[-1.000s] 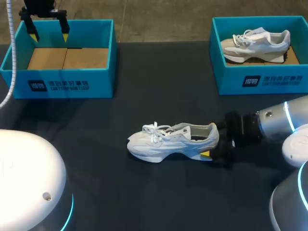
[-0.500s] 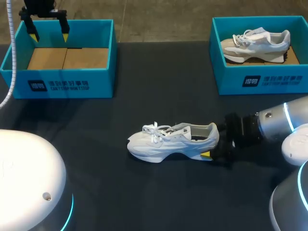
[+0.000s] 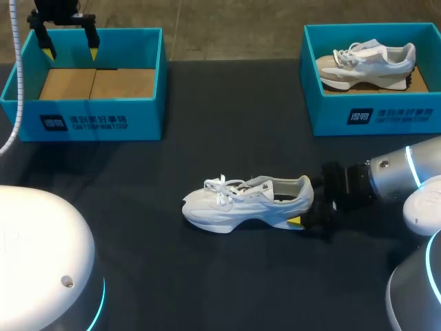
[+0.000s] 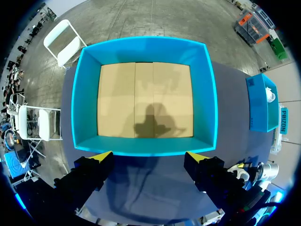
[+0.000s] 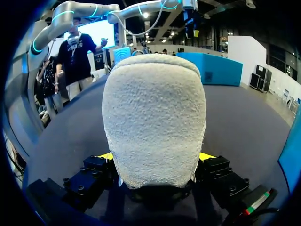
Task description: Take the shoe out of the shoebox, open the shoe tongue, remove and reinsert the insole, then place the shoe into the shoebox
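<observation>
Heel of the shoe concealed the far fingertip of the right gripper. The far-right shoebox was cut off by the edge.

The shoe lies on the middle of the table, toe left, heel right. The right gripper sits at the heel, one finger against each side. At the far left stands the left shoebox, with the left gripper above its far-left corner, fingers apart. At the far right, the right shoebox holds a second shoe.
</observation>
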